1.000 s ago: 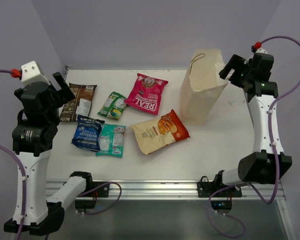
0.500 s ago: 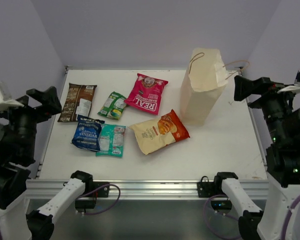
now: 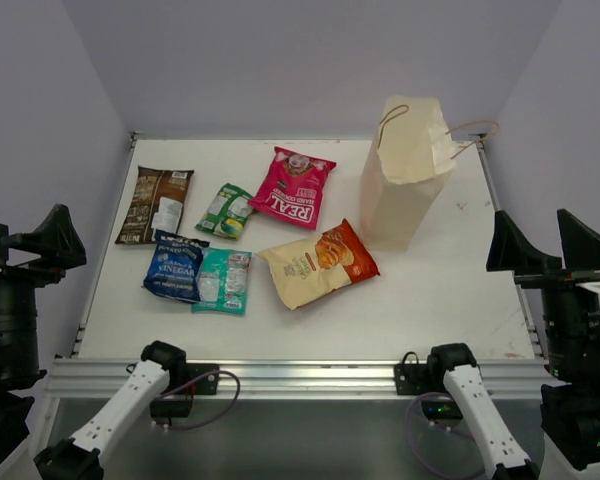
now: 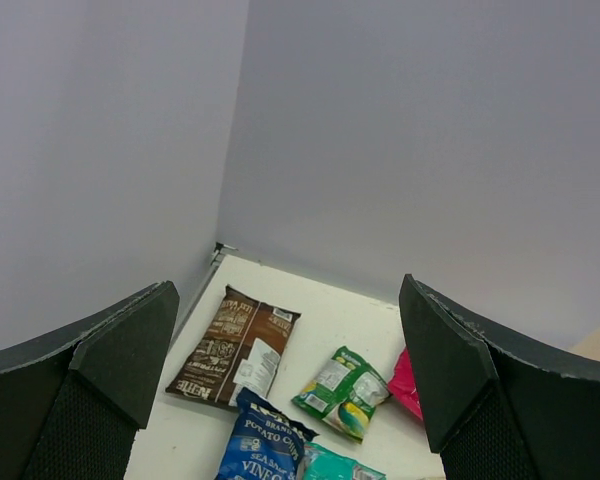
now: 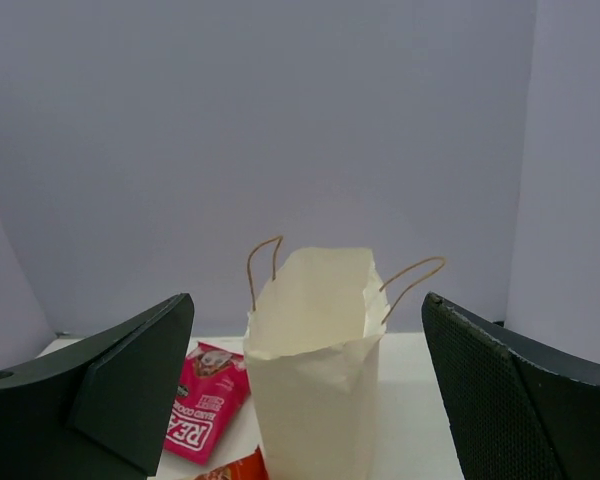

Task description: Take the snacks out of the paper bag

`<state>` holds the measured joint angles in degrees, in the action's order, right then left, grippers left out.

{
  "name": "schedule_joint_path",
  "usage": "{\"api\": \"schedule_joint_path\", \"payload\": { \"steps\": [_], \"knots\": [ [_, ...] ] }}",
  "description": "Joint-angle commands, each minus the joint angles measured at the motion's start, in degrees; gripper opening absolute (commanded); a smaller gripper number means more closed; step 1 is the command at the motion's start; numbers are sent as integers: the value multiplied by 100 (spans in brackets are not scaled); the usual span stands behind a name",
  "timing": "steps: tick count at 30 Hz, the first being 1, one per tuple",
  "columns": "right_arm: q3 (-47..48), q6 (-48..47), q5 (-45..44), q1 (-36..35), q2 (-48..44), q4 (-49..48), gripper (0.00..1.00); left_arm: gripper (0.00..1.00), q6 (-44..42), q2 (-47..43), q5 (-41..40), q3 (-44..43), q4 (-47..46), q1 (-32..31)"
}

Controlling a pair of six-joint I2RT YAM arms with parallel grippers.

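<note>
The paper bag [image 3: 405, 170] [image 5: 315, 370] stands upright at the table's back right, mouth open, with nothing gripping it. Six snacks lie flat on the table to its left: dark brown [image 3: 156, 204] [image 4: 230, 345], small green [image 3: 225, 210] [image 4: 342, 392], magenta "REAL" [image 3: 293, 187] [image 5: 208, 410], cream-and-orange chips [image 3: 318, 263], blue "VINEGAR" [image 3: 175, 267] [image 4: 260, 445] and teal [image 3: 223, 280]. My left gripper [image 3: 25, 245] [image 4: 287, 300] is open and empty, off the table's left edge. My right gripper [image 3: 547, 250] [image 5: 308, 300] is open and empty, off the right edge.
The white table [image 3: 440, 300] has a metal rail [image 3: 300, 375] along its near edge and grey walls on three sides. The blue and teal packets overlap slightly. One bag handle [image 3: 472, 133] sticks out to the right.
Both arms have drawn back from the table past its side edges. The right gripper has left the bag's rim and opened wider. Bag and packets have stayed put.
</note>
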<state>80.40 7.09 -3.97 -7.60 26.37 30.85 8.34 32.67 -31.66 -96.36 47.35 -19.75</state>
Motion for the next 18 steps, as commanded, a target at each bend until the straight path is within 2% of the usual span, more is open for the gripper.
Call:
{"api": "schedule_joint_path", "payload": {
  "steps": [1,18],
  "knots": [
    [-138,-279,-271,-49,-114,-395,99,100,-236,-32,-227,152,-77,-47],
    [-332,-243,-183,-93,-123,-712,99,100,10,108,-130,477,-95,-38]
  ]
}}
